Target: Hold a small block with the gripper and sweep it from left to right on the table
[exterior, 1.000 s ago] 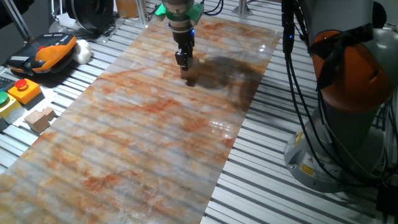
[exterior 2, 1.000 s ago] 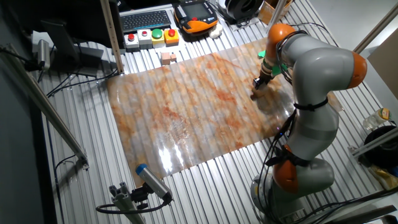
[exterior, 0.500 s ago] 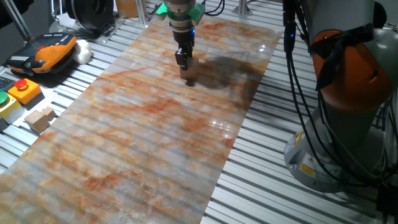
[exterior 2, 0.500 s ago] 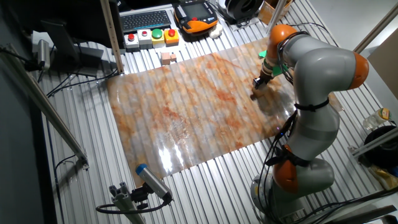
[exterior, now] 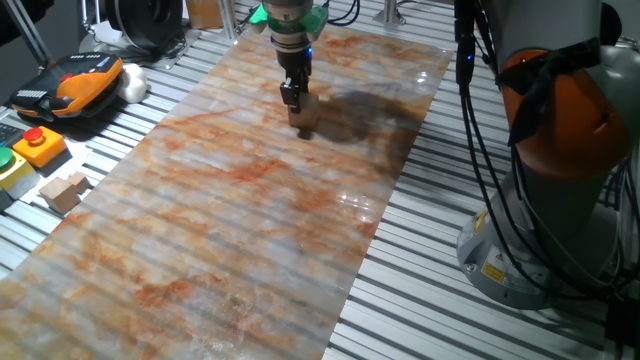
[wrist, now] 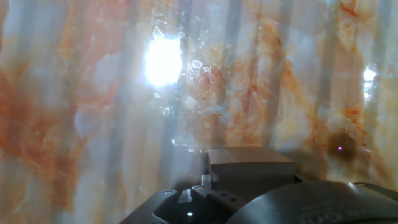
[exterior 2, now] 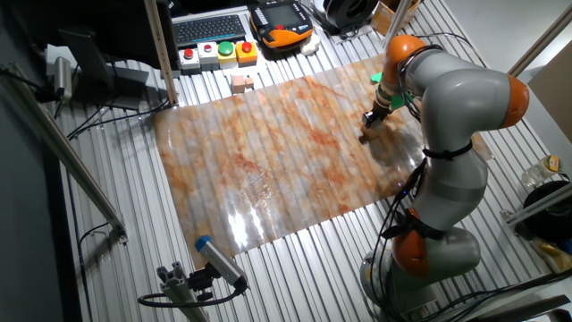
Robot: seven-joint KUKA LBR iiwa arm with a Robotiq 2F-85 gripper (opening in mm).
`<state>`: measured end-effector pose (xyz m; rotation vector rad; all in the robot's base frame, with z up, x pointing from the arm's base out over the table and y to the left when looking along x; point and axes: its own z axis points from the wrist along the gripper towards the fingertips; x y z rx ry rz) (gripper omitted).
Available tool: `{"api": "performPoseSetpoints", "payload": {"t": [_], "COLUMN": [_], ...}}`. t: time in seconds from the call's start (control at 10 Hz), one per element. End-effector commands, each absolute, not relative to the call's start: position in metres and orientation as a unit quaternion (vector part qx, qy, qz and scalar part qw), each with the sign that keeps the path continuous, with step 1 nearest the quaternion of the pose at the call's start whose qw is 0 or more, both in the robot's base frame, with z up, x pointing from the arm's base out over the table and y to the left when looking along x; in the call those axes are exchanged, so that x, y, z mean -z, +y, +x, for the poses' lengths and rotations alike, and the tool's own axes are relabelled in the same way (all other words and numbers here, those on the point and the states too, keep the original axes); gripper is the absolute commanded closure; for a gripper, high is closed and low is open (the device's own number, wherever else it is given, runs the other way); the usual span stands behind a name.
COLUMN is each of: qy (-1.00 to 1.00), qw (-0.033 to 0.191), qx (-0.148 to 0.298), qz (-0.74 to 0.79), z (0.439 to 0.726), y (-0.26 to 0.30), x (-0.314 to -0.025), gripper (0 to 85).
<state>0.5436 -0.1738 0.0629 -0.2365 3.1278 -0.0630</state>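
Right, I had the hand (exterior: 297, 103) down at the far end of the table (exterior: 230, 210), near 12 o'clock in one fixed view, fingers pointing straight down w/ the blue light and green ring above. The small block (exterior: 304, 118) sat just under the fingertips, clear of the table; from that view it looked pinched between them, but it was small and partly in shadow, so I couldn't confirm the grip for sure. In the other fixed view the hand (exterior 2: 371, 124) was at approx 2 o'clock on the table (exterior 2: 268, 170), the small block (exterior 2: 365, 138) a light tan speck at its tip. Hand view gave me a grey squarish face (wrist: 250, 163) at 6 o'clock against the table (wrist: 93, 112), w/ a bright glare patch at approx 11. The pair of joined blocks (exterior: 63, 192) lay off the table on the slats (exterior: 440, 300) at 9 o'clock, near the button boxes (exterior: 30, 148).
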Motion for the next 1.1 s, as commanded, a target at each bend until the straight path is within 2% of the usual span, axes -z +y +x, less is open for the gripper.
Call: {"api": "performPoseSetpoints", "payload": {"t": [0.0,1.0], "qy": [0.997,0.997], "qw": [0.002,0.001], "qx": [0.020,0.016], "qz": [-0.075,-0.070], "z": [0.5435,0.5457], "y": [-0.1729,-0.1647], "x": [-0.0623,-0.0613], "gripper": [85.0,85.0]}}
